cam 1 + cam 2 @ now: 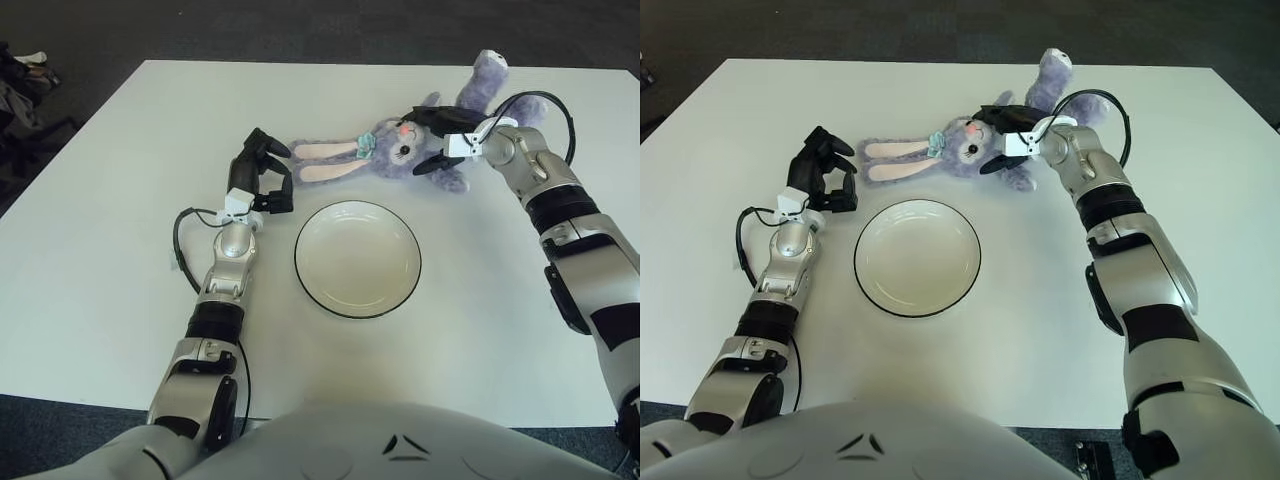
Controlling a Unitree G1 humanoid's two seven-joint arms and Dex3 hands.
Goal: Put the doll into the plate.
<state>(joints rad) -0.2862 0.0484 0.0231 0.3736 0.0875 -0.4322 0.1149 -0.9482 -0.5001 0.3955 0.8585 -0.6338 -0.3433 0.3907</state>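
Note:
A purple bunny doll lies on its side on the white table, just beyond the plate, with its long ears pointing left. The white plate with a dark rim sits empty in the middle of the table. My right hand is over the doll's head and neck, its fingers wide open, while the doll still lies on the table. My left hand is just left of the ear tips and left of the plate's far edge. Its fingers are nearly closed and hold nothing.
The white table extends widely left and right of the plate. Dark clutter stands on the floor beyond the table's far left corner. A black cable loops off my left forearm.

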